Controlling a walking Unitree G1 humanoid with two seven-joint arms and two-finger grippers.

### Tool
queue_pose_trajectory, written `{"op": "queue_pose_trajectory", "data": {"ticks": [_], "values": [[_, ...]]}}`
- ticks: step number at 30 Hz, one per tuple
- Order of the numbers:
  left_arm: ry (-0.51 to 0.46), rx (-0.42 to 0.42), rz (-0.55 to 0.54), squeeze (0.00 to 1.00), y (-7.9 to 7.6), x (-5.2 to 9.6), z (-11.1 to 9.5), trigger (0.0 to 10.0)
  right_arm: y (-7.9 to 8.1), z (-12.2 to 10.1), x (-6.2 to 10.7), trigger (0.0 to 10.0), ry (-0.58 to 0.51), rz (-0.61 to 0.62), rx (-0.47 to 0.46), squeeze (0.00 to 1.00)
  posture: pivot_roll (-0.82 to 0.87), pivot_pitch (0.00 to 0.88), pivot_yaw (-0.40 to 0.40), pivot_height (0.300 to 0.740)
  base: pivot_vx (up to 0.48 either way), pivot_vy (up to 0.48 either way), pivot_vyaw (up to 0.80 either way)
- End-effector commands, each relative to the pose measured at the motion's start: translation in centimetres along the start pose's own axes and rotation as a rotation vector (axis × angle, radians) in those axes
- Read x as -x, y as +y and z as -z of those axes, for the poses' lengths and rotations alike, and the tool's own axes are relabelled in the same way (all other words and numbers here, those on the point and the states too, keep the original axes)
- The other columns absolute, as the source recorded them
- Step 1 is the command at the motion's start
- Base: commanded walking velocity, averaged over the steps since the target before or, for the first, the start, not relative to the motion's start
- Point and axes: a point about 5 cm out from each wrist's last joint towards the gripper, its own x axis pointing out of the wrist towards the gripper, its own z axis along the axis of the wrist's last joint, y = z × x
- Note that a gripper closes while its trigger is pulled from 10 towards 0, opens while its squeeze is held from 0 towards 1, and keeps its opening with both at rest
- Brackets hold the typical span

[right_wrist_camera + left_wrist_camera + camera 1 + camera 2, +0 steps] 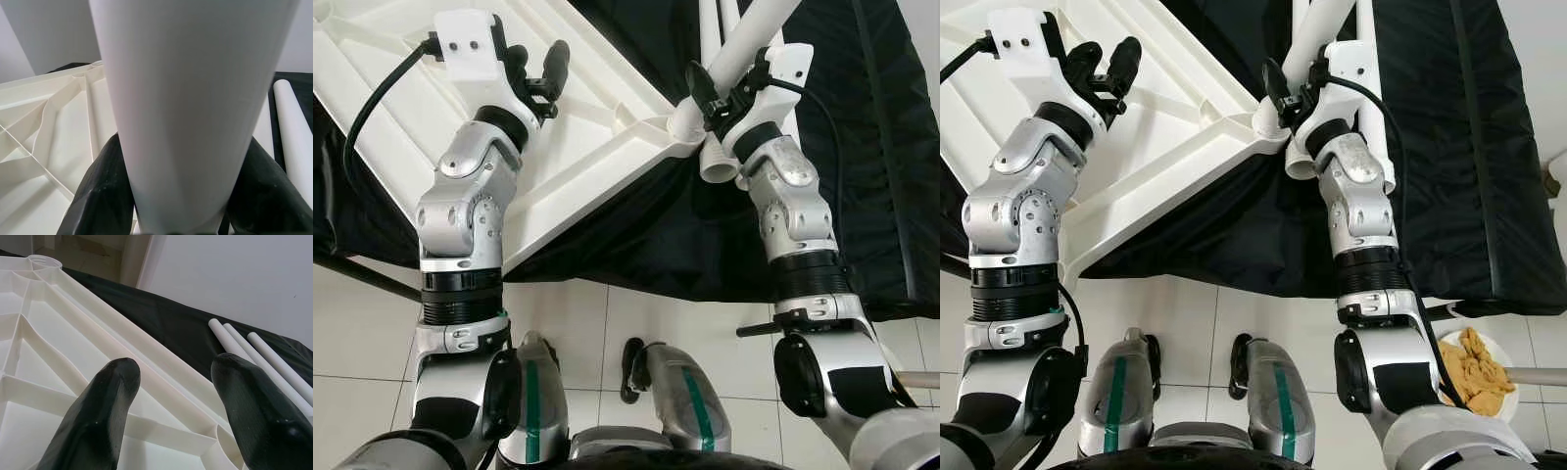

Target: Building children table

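A white plastic tabletop [578,127] lies upside down on a black cloth, ribs facing up, its near corner socket [685,119] in front of me. My right gripper [722,88] is shut on a white table leg [754,34], which stands tilted with its lower end at that corner socket. In the right wrist view the leg [186,107] sits between both black fingers [98,196]. My left gripper [536,70] hovers open over the ribbed underside, holding nothing; its fingers [98,416] stand apart above the ribs.
Loose white legs [264,362] lie on the black cloth [862,147] to the right of the tabletop. A white bowl with yellow-brown cloth [1474,377] sits on the tiled floor at my right. My own legs [607,392] stand on white tiles below.
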Motion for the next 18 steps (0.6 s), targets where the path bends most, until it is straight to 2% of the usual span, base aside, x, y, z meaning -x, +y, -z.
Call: {"op": "queue_pose_trajectory", "data": {"ticks": [1, 13, 18], "values": [[0.007, 0.008, -0.035, 0.00, -0.1, 0.0, 0.1, 10.0, 0.5, 1.5, 0.3, 10.0, 0.063, -0.039, -0.037, 0.00, 0.14, 0.106, -0.076, 0.740, 0.000, 0.000, 0.00], [0.009, 0.012, -0.034, 0.00, -0.2, 0.0, 0.1, 10.0, 0.7, 0.9, 0.1, 10.0, 0.049, -0.075, -0.076, 0.00, 0.14, 0.108, -0.073, 0.740, 0.000, 0.000, 0.00], [0.009, 0.012, -0.029, 0.00, -0.2, -0.1, 0.1, 10.0, 0.7, -0.1, 0.1, 10.0, -0.026, -0.081, -0.106, 0.00, 0.14, 0.107, -0.075, 0.740, 0.000, 0.000, 0.00]]}}
